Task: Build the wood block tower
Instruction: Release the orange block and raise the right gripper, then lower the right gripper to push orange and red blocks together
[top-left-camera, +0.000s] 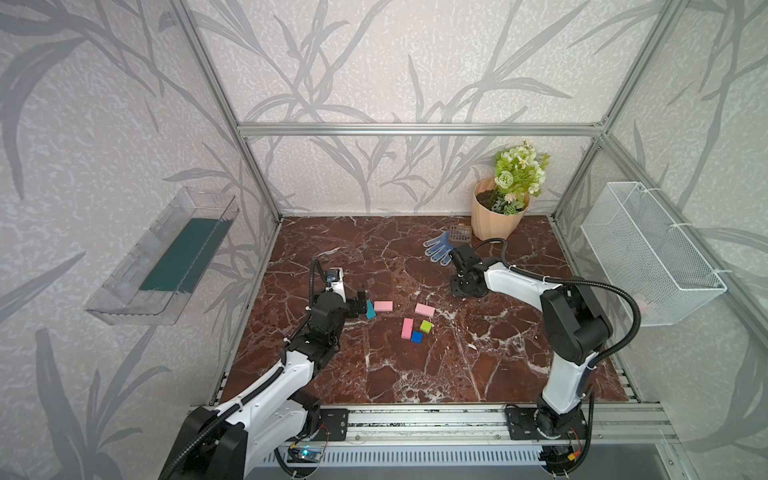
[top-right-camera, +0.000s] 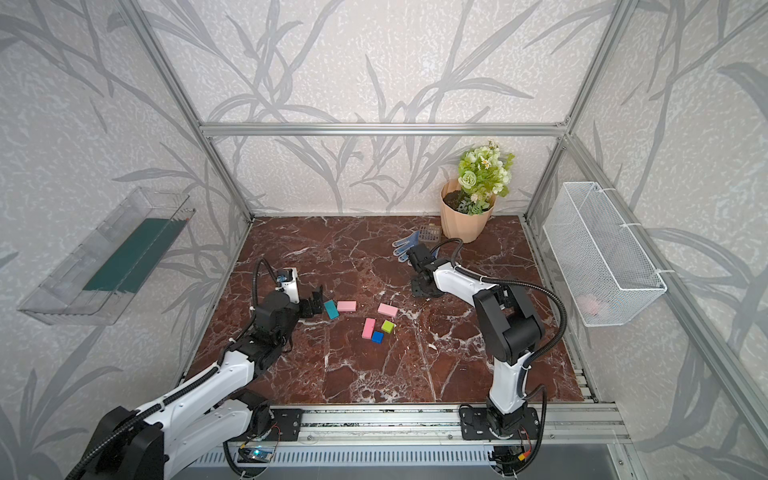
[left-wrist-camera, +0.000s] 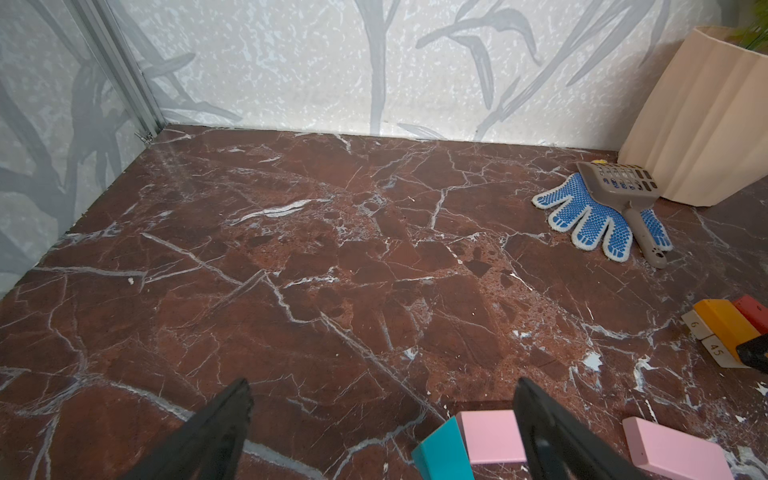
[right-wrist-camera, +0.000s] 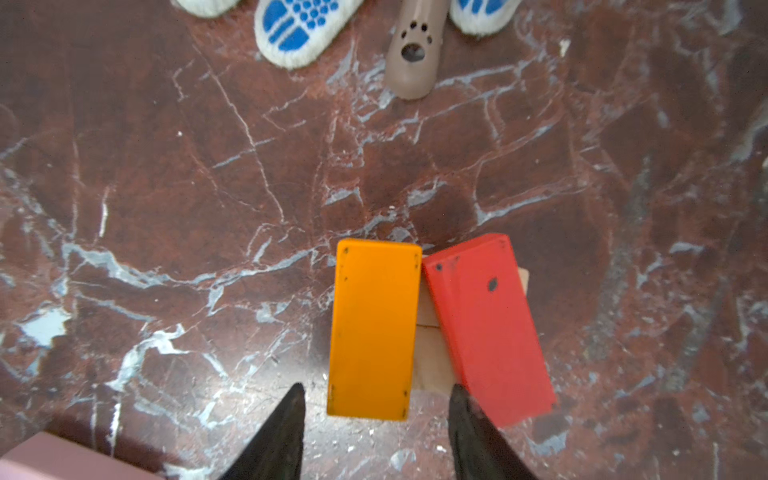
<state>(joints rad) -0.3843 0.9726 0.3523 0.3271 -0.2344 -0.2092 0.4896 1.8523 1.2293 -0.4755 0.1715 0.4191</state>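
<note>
Orange block (right-wrist-camera: 374, 328) and red block (right-wrist-camera: 486, 328) lie side by side on tan blocks (right-wrist-camera: 432, 332), a low tower. My right gripper (right-wrist-camera: 376, 399) points down over it, open, with gaps on both sides of the orange block; in both top views it hides the stack (top-left-camera: 467, 289). My left gripper (left-wrist-camera: 382, 415) stands wide open, low over the table. A tilted teal block (left-wrist-camera: 442, 453) leans on a pink block (left-wrist-camera: 490, 436) by its one finger. Loose at mid-table are two more pink blocks (top-left-camera: 424, 309) (top-left-camera: 407, 328), a green cube (top-left-camera: 426, 326) and a blue cube (top-left-camera: 417, 337).
A blue dotted glove (top-left-camera: 439, 248) and a grey scoop (top-left-camera: 459, 235) lie just behind the right gripper. A beige flowerpot (top-left-camera: 494, 220) stands in the back right corner. A wire basket (top-left-camera: 648, 253) hangs on the right wall, a clear tray (top-left-camera: 162, 257) on the left.
</note>
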